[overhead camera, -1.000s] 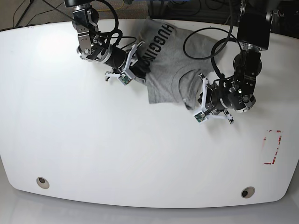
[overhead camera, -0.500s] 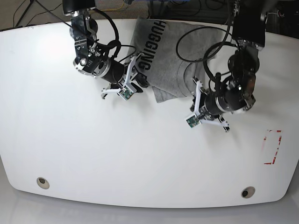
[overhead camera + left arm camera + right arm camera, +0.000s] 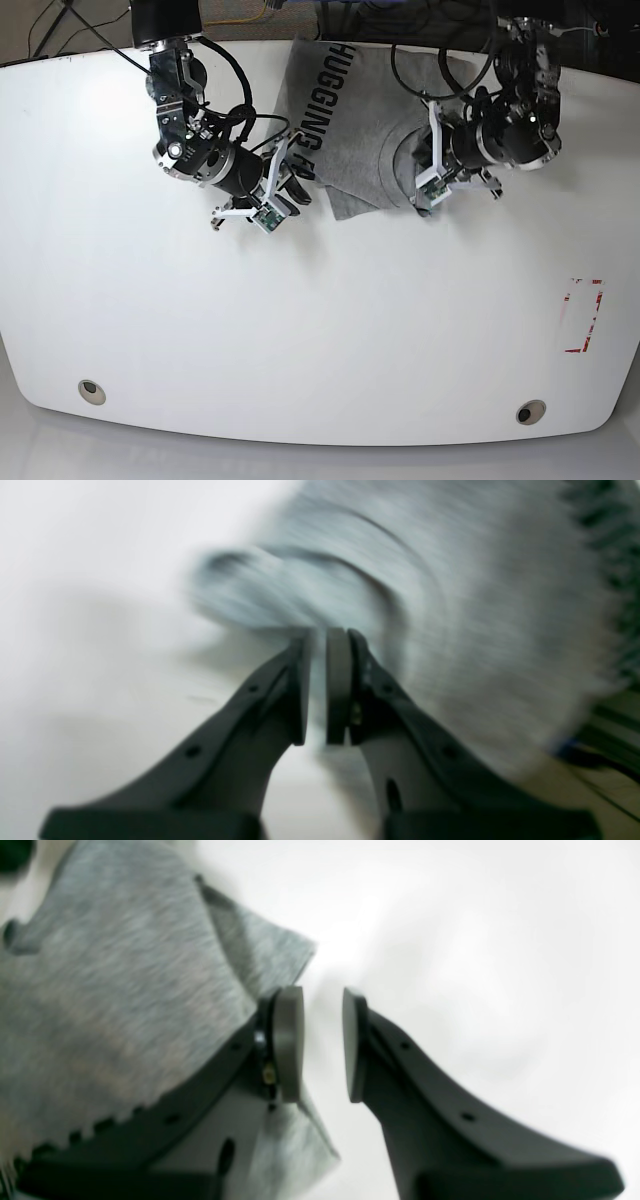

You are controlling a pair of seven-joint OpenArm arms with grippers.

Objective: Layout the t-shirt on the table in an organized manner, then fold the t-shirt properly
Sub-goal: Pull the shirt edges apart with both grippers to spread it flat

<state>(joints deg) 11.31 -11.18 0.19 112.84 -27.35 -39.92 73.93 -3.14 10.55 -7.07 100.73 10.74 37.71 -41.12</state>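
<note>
- Left gripper (image 3: 320, 635): jaws nearly closed, only a thin slit between the pads. I see nothing clamped. The cloth just past the tips is too smeared to be sure.
- Right gripper (image 3: 322, 990): jaws slightly apart, with bare surface showing through the gap. It holds nothing. Its left pad sits just beside a cloth edge.
- The light heather-grey cotton t-shirt with black block lettering (image 3: 350, 130) lies bunched and doubled over at the far edge of the smooth white bench (image 3: 300, 330), between the two arms.
- Changed over the last second: the shirt slid towards the far edge and turned, so the lettering now runs along its right-arm side.
- Over the last half second the shirt barely moved, but my left arm swung away from the near hem up towards the far edge. I judge it has let go.
- The right arm rose a little and stays by the lettered edge.
- For the task: the layout isn't done. The shirt is still crumpled and sits too far back, so I need a fresh grip before spreading it.
</note>
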